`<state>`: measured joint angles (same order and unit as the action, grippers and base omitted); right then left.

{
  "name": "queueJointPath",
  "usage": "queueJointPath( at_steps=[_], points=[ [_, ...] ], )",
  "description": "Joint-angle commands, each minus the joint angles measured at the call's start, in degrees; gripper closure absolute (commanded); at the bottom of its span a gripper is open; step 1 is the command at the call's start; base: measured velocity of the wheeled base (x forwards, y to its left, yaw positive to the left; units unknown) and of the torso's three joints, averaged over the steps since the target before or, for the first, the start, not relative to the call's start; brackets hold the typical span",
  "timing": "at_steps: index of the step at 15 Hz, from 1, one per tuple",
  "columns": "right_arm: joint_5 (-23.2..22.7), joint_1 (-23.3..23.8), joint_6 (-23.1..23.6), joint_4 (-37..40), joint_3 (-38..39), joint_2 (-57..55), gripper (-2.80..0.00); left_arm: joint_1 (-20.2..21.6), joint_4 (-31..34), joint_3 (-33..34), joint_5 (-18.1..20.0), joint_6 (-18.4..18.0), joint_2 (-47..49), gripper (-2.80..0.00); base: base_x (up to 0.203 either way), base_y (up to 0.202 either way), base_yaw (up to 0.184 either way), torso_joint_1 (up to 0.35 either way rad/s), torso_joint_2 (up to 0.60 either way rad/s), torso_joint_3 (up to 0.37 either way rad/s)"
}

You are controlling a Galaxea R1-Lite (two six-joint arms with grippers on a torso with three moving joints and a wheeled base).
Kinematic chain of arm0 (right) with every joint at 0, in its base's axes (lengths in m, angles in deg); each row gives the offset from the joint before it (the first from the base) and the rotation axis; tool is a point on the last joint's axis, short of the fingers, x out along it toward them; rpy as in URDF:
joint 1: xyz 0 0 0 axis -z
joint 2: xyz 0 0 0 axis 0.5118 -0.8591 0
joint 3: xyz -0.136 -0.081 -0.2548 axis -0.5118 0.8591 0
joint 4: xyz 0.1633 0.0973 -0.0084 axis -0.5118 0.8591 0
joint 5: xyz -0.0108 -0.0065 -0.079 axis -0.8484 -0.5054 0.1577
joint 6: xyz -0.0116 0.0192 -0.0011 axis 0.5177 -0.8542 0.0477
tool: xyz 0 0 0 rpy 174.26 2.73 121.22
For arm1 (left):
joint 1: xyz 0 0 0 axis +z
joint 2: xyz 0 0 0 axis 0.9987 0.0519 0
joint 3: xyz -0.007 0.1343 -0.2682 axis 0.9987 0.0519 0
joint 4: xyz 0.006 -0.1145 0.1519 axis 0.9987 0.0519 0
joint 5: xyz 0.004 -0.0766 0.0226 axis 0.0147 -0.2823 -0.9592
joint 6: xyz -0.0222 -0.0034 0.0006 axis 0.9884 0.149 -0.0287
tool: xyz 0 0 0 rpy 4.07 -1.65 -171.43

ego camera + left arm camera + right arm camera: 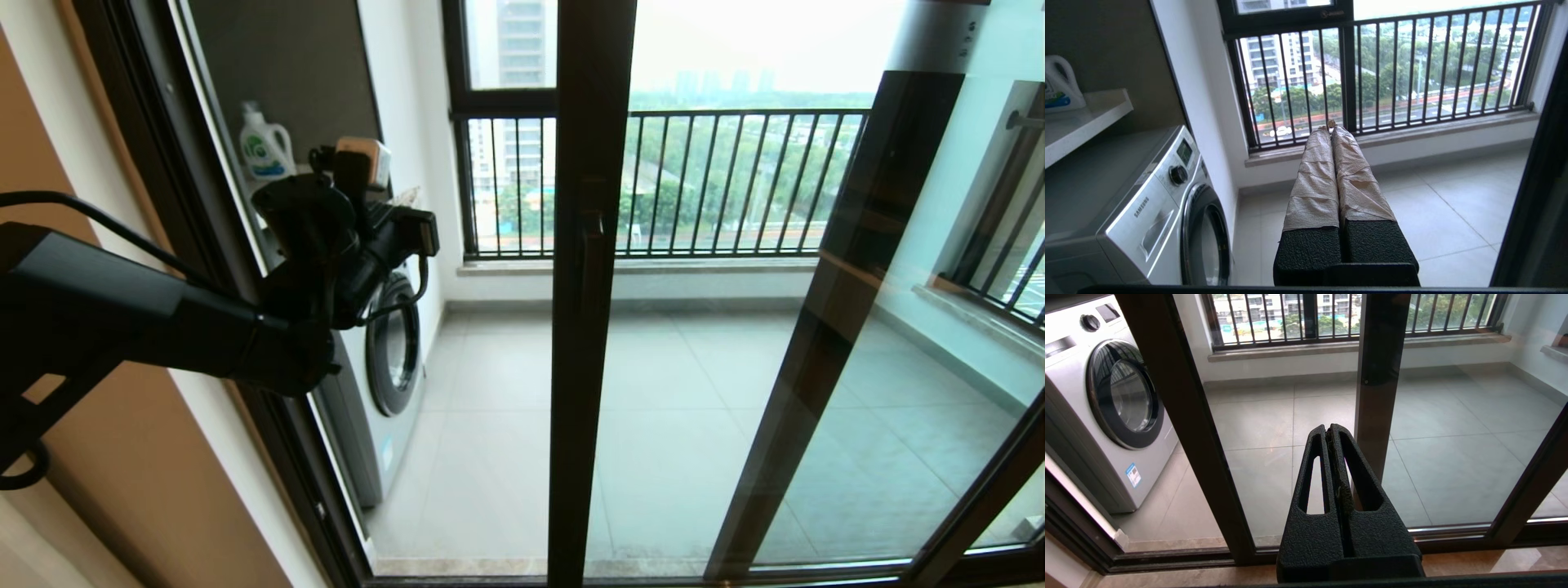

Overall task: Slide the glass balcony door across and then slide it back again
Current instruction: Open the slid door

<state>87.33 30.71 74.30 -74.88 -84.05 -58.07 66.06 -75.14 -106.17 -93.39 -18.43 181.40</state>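
Door status: glass balcony door (pixel 589 269) stands partway across the opening, its stile right of the washing machine (pixel 390 359), a gap between them. Left gripper (pixel 1331 127) is raised in that gap, jaws pressed together, empty. Right gripper (pixel 1332 430) sits low before the glass, jaws closed, empty. Probably mid-slide; next move needs contact on the stile. Handle hard to make out.
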Motion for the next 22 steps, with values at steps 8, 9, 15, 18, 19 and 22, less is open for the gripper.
queueJointPath(
  at_steps=[8, 9, 15, 18, 19, 22],
  points=[
    [0.0, 0.0, 0.0, 0.0, 0.7, -0.1, 0.0, -9.9, 8.3, -12.7, -4.9, -0.1, 7.0, 0.0, 0.0, 0.0, 0.0, 0.0, 0.0, 0.0],
    [0.0, 0.0, 0.0, 0.0, 0.7, -0.1, 0.0, -10.7, 9.0, -13.0, -4.9, -0.1, 7.0, 0.0, 0.0, 0.0, 0.0, 0.0, 0.0, 0.0],
    [0.0, 0.0, 0.0, 0.0, 0.7, -0.1, 0.0, -16.3, 9.6, -16.3, -5.0, -0.2, 11.4, 0.0, 0.0, 0.0, 0.0, 0.0, 0.0, 0.0],
    [0.0, 0.0, 0.0, 0.0, 0.7, -0.1, 0.0, -18.4, 11.1, -19.3, -5.0, -0.2, 13.3, 0.0, 0.0, 0.0, 0.0, 0.0, 0.0, 0.0],
    [0.0, 0.0, 0.0, 0.0, 0.6, -0.1, 0.0, -18.8, 11.3, -20.3, -5.0, -0.2, 13.9, 0.0, 0.0, 0.0, 0.0, 0.0, 0.0, 0.0],
    [0.0, 0.0, 0.0, 0.0, 0.7, -0.1, 0.0, -20.2, 11.9, -21.5, -5.0, -0.2, 14.6, 0.0, 0.0, 0.0, 0.0, 0.0, 0.0, 0.0]
  ],
)
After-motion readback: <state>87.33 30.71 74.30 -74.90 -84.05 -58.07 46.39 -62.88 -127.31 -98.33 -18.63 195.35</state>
